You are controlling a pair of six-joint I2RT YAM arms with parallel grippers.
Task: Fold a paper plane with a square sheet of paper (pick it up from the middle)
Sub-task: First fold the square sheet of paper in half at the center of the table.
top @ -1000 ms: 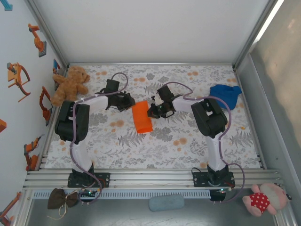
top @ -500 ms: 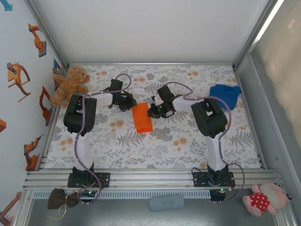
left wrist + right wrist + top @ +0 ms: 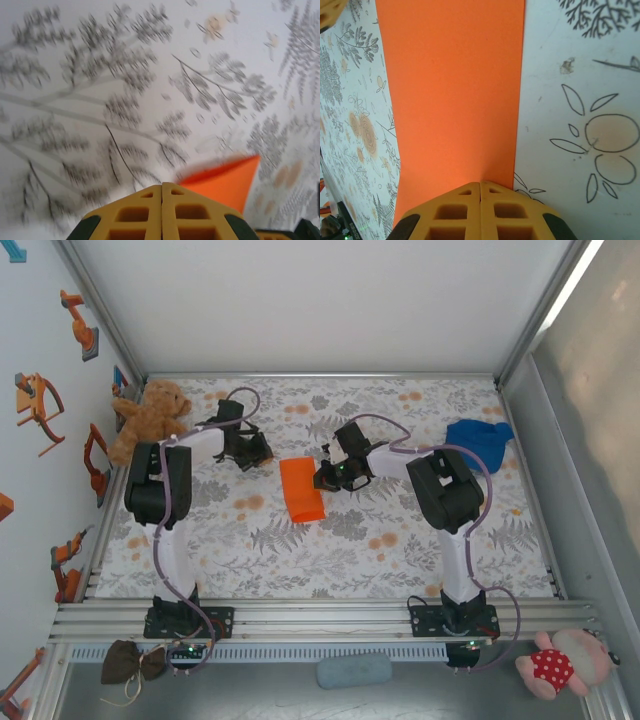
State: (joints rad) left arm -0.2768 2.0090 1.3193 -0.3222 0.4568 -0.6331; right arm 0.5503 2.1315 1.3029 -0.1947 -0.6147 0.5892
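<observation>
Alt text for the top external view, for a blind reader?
Folded orange paper lies flat on a floral table. The right claw is shut at its upper right edge; the left claw, shut, sits apart to its left. Teddy bear far left, blue cloth far right.

The sheet of paper (image 3: 301,490) is lying mid-tabletop (image 3: 350,550). The left gripper (image 3: 258,454) is hanging near its far left corner, apart from it. The right gripper (image 3: 322,478) is sitting at its right edge (contact unclear). The teddy bear (image 3: 150,420) is occupying the far left corner, the cloth lump (image 3: 478,440) the far right.
</observation>
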